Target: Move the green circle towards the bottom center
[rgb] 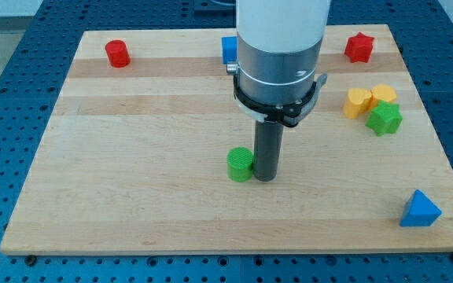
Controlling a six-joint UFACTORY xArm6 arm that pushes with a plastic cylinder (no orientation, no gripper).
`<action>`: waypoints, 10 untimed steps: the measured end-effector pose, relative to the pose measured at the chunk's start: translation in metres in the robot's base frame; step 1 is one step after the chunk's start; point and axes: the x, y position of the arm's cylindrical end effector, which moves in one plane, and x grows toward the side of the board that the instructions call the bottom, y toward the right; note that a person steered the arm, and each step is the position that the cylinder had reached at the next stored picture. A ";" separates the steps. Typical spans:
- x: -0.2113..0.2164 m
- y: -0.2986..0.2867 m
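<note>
Pushing step. My tip [265, 178] touching green circle [240, 164] on its right side, nothing grasped. Next: get behind it, nudge down.

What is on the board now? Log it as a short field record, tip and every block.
tip: my tip touching the green circle's right side
target: green circle, near board centre
top edge: red cylinder, blue block partly hidden by the arm, red star
right cluster: two yellow blocks, green star
bottom right: blue triangle
</note>
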 end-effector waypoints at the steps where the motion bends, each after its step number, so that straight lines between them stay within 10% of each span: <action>1: -0.036 0.011; 7: 0.008 -0.028; 10: -0.035 -0.037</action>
